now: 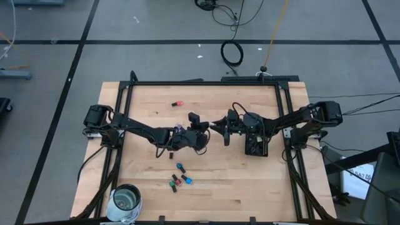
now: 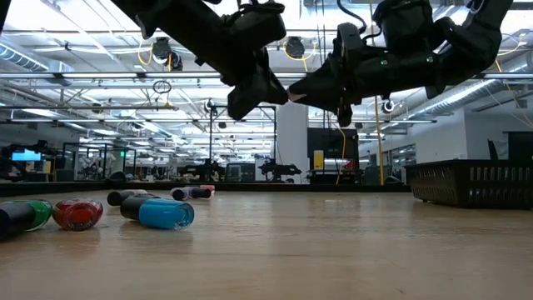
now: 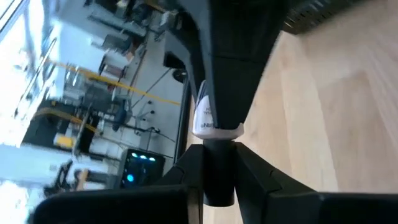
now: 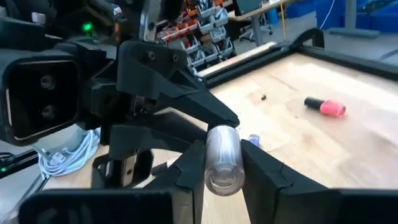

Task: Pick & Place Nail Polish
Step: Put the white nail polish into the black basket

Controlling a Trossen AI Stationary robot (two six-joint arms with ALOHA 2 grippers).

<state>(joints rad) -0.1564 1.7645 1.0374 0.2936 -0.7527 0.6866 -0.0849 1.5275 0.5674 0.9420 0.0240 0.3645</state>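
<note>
A small pale nail polish bottle (image 4: 222, 160) with a dark cap (image 3: 217, 171) is held in the air over the table's middle, between my two grippers. My left gripper (image 1: 205, 132) and my right gripper (image 1: 219, 128) meet tip to tip, each shut on this bottle. The meeting point shows high above the table in the low view (image 2: 289, 94). Other bottles lie on their sides on the table: a pink one (image 1: 177, 102) at the far side, a dark one (image 1: 170, 154), and a cluster (image 1: 180, 180) toward the near edge. My left gripper pinches the bottle's dark cap (image 3: 217, 180) between its two fingers, which come level from the table's left. The bottle lies along the fingers, its pale body (image 3: 208, 121) pointing away from them, lifted clear of the table. My right gripper pinches the bottle's pale body (image 4: 222, 149) between its two fingers (image 4: 264, 171), coming level from the table's right. The bottle's bottom end (image 4: 222, 180) faces back toward the wrist. The bottle lies level, clear of the table.
A black tray (image 1: 256, 147) stands under the right arm and shows at the right of the low view (image 2: 470, 182). A round glass jar (image 1: 125, 201) stands at the near left corner. Green, red and blue bottles (image 2: 162, 212) lie close to the low camera.
</note>
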